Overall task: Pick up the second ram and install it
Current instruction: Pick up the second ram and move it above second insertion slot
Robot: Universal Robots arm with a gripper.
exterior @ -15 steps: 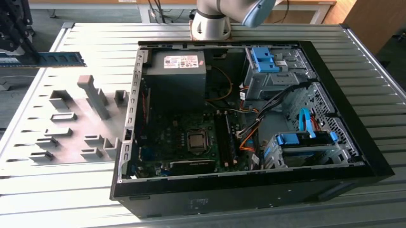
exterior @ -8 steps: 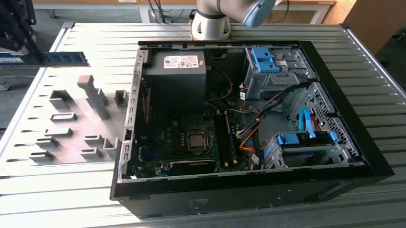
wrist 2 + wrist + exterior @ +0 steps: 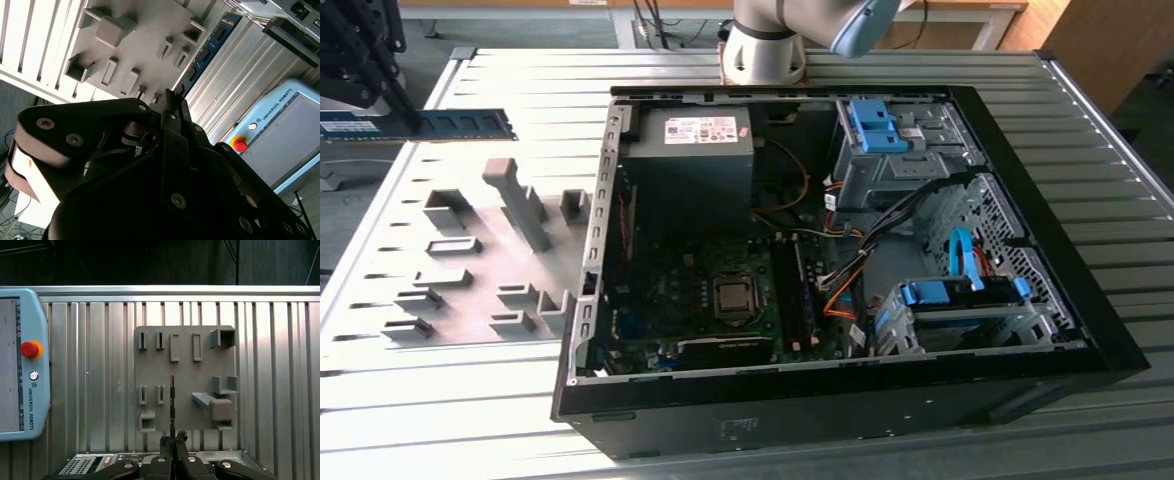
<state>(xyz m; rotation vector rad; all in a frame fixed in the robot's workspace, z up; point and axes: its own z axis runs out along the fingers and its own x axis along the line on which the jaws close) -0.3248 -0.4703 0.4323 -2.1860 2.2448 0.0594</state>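
Blue-green second ram point(image 3: 460, 124): off the table, lying level on its long edge at the exterior view's left, well apart from the computer case point(image 3: 854, 420).
My gripper point(image 3: 394, 118): clamped on the second ram. In both wrist views, my 2 fingers point(image 3: 172, 102) pinch the stick.
Stick, first wrist view: edge-on point(image 3: 172, 400), reaching out from my gripper point(image 3: 173, 441) over the grey holder plate point(image 3: 185, 375).
Stick, second wrist view: blue face and black chips point(image 3: 207, 47) visible beside the holder plate.
Table point(image 3: 440, 400): ribbed metal, carrying the plate and the case.
Case: on its side, open, motherboard point(image 3: 680, 290) facing up, black memory slots point(image 3: 797, 290) exposed.
Pendant point(image 3: 20, 365): light blue, with 1 red button point(image 3: 29, 349), on the table.
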